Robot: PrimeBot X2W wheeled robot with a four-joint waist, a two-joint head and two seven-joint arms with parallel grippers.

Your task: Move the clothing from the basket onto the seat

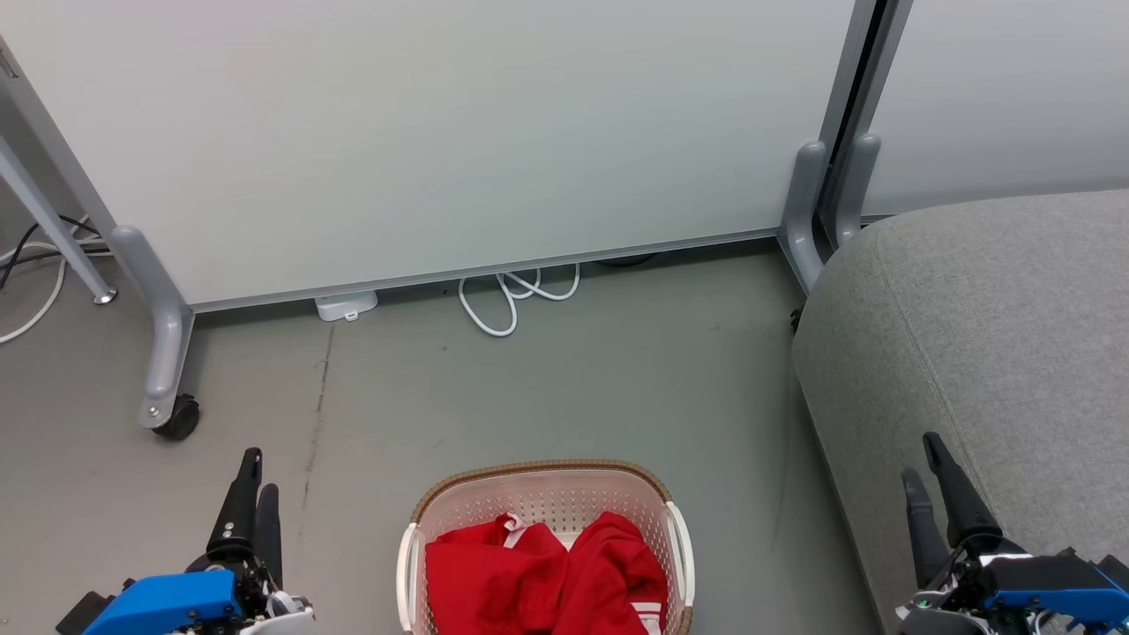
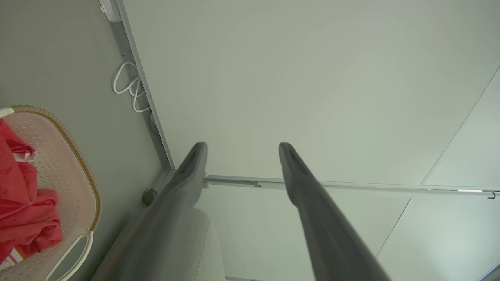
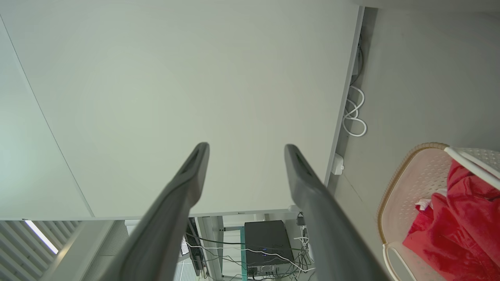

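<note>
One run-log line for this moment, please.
stage: not started | clothing: in basket | seat: right of basket | left tool: open, empty | right tool: open, empty

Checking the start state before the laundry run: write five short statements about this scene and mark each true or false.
1. The bright red soft fabric clothing lies in the cream-white perforated plastic basket. True.
2. Red fabric already lies on the light grey upholstered seat. False: all the red fabric seen is in the basket.
3. The left gripper is shut on fabric. False: it is open, beside the basket, holding nothing.
4. The seat stands to the basket's right. True.
5. The right gripper is open, over the seat's edge. True.
</note>
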